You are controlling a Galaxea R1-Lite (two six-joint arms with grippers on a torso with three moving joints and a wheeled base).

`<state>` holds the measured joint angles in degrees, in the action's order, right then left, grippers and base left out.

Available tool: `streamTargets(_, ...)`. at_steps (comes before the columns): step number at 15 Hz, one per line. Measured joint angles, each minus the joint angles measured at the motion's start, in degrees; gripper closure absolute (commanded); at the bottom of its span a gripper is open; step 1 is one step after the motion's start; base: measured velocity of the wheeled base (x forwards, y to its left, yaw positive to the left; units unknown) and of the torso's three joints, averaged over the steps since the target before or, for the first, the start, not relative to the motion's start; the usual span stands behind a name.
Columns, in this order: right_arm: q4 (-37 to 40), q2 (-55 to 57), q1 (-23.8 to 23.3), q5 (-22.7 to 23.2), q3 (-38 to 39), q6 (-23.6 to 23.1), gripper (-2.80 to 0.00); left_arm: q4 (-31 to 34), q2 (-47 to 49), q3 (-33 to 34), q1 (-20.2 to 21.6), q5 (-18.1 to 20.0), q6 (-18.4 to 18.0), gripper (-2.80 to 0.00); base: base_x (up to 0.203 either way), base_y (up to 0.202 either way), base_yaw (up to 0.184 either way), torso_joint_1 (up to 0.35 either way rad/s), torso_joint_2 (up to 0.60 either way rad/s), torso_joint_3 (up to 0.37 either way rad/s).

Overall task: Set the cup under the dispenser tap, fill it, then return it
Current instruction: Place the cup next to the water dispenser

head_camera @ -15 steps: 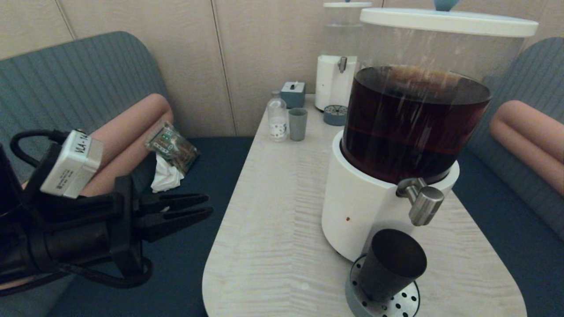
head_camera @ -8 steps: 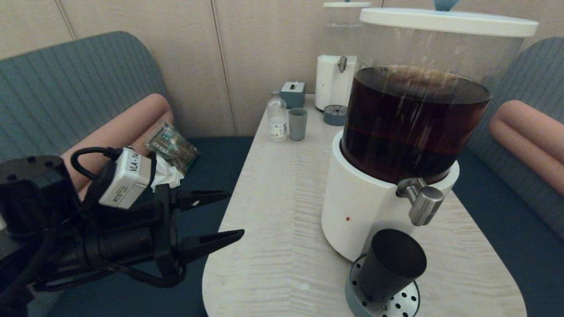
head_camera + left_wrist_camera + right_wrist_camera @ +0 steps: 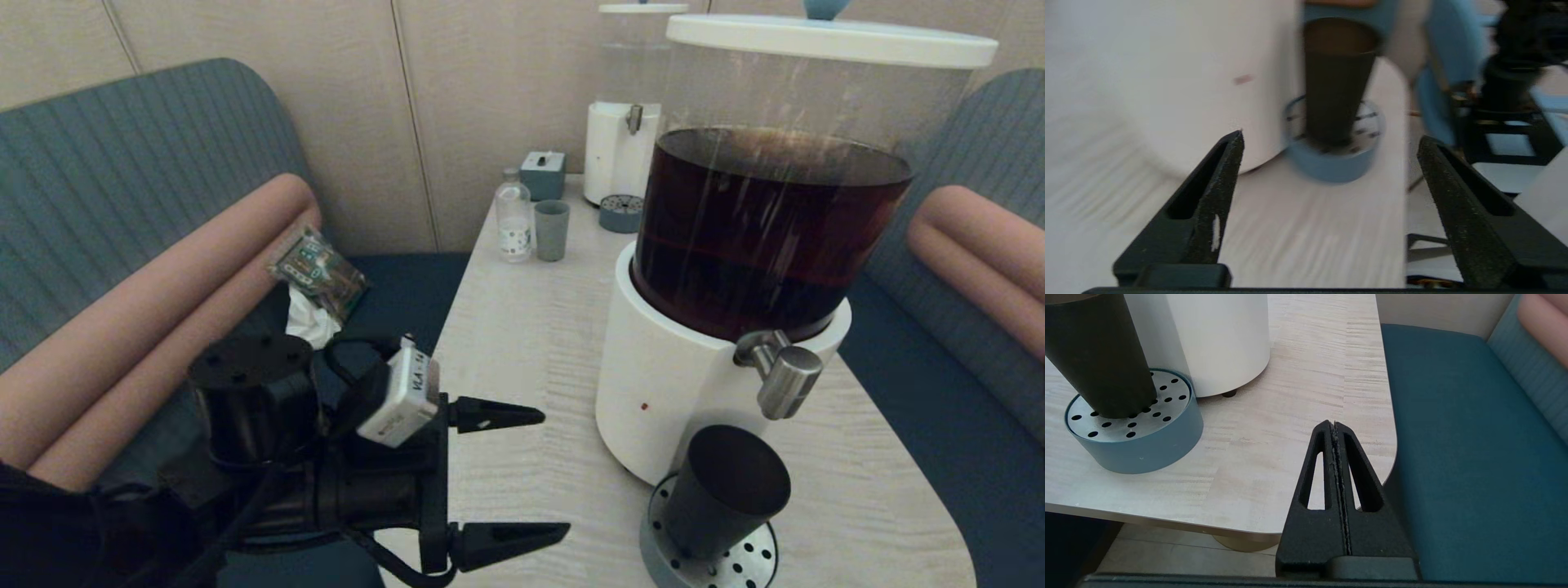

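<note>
The left gripper hangs over the near left edge of the table with its two black fingers spread wide and nothing between them, pointing across the tabletop toward the cup. The cup stands well ahead of the fingertips, apart from them; in the left wrist view it sits in the gap framed by the two open fingers. It is upright on the perforated metal top of a round blue-grey drip tray, just in front of the white base of the dispenser that holds dark brown liquid, and directly below the dispenser tap, a thick brushed-steel spigot whose outlet is clear of the rim. The cup is a matte black-brown tumbler with no handle, narrow at the foot and widening to the rim. The right gripper rests low beside the near right corner of the table, its fingers pressed together and empty.
</note>
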<state>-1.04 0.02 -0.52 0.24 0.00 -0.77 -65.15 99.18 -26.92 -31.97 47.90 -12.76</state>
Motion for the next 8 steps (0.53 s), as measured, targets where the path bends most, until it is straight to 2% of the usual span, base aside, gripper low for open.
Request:
streamTargets(4,0.0,0.0,0.0,-0.02,0.0,0.02,0.0,-2.9,6.12,-1.85,-4.71,-2.17,0.23,-2.8,0.0,0.0,0.0,0.0,0.0,0.0)
streamTargets(8,-0.01,0.0,0.0,0.0,0.0,0.02,0.0,-3.82,11.12,-4.23,-7.13,-2.68,0.4,-2.8,0.0,0.0,0.0,0.0,0.0,0.0)
